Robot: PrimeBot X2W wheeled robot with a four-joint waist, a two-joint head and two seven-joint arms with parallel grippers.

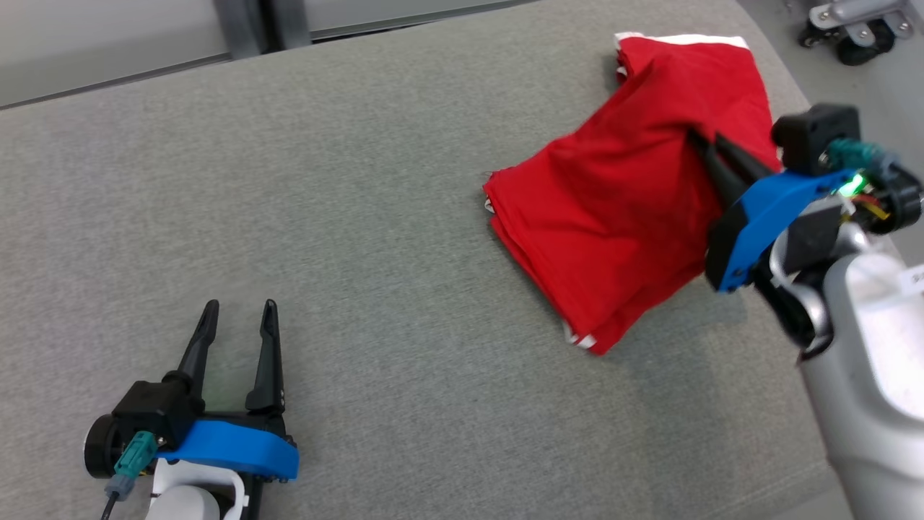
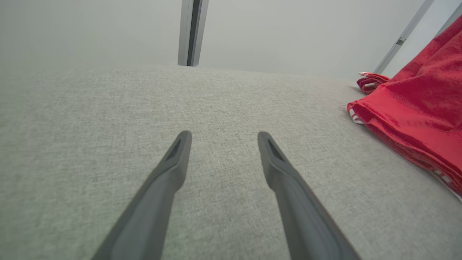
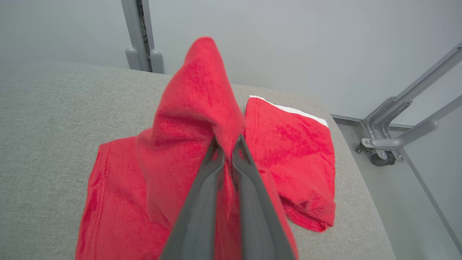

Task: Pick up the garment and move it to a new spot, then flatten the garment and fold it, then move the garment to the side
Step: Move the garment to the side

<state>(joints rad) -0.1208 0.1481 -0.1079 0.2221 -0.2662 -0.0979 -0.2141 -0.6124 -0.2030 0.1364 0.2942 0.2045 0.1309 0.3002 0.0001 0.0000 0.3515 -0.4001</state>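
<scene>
Head view. Garment [image 1: 621,209], red with white trim: folded in layers on the far right of the table [image 1: 361,217], close to its right edge. Right gripper [image 1: 699,139]: reaching in from the right, fingers together, clamped on a fold at the garment's right side. Left gripper [image 1: 240,305]: near left, fingers apart, nothing between them, over bare grey cloth, well apart from the garment.

Left wrist view. Fingers spread wide above the bare table. Garment at the right edge, stacked layers with white trim showing at the hem.

Right wrist view. Fingers pressed together on a ridge of garment, standing up in a peak above the rest. Remainder lying on the table below, with a separate white-edged folded cloth to the right near the table's rounded corner. Wheeled frame [image 3: 382,144] on the floor beyond, right.
</scene>
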